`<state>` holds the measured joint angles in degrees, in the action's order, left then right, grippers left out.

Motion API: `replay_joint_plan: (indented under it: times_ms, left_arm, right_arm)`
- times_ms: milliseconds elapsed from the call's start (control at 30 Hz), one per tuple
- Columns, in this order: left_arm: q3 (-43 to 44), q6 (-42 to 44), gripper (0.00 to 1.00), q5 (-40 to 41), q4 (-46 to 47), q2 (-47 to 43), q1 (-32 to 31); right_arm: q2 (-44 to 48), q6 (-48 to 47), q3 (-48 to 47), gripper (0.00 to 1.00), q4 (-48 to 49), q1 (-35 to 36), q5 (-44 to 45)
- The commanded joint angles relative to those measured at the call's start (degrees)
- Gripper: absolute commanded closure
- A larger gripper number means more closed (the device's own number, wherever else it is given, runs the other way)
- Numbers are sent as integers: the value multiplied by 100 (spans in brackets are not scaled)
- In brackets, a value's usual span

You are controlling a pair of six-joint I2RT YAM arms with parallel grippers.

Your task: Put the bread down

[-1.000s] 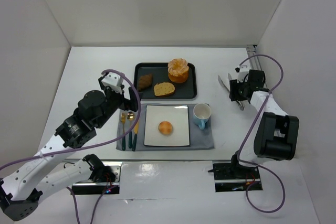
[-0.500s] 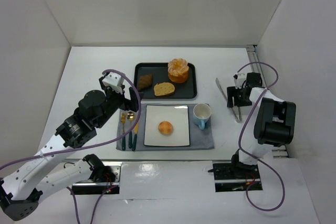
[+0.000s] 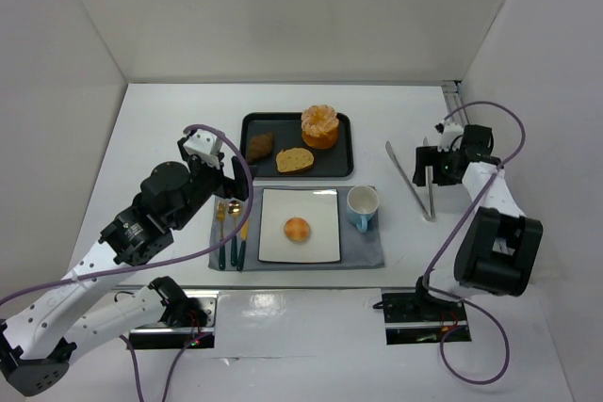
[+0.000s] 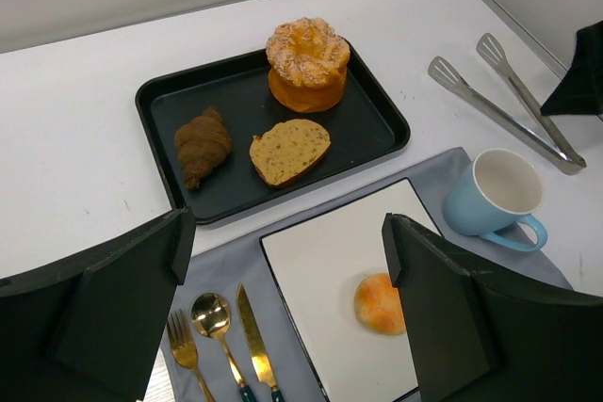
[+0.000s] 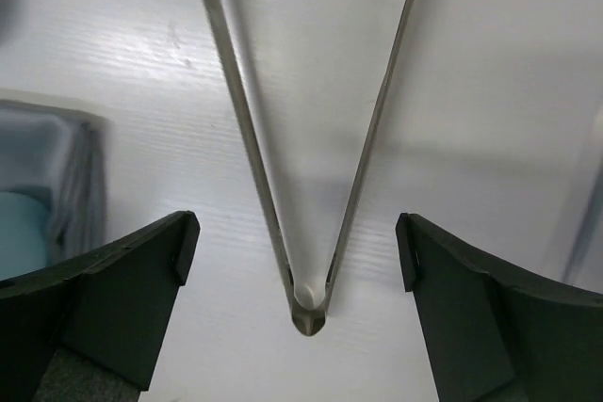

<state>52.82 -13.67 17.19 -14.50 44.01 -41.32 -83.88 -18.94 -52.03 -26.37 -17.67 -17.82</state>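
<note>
right gripper (image 5: 292,233) is hanging wide open now, tongs (image 5: 247,138) it was gripping are lying on the table (image 3: 170,129), bread (image 3: 297,229) sitting on the plate (image 3: 320,204)

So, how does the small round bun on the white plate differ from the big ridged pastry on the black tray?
Size: the bun is much smaller than the pastry.
Surface: the bun is smooth and ball-like; the pastry is ridged, with a pale crumbly top.
Place: the bun lies alone on the white plate; the pastry shares the black tray with a bread slice and a brown croissant.
Both are round and golden-orange.
</note>
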Motion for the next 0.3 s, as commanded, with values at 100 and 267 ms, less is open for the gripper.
replay_joint_plan:
  times_ms: [100,267]
  left_arm:
    - [-8,-39,0,-67,325,-85,28]
    - [-8,-39,0,-67,325,-33,28]
  right_arm:
    - [1109,547,-554,0,-282,-17,-161]
    - [1681,1006,-413,0,298,35,-98]
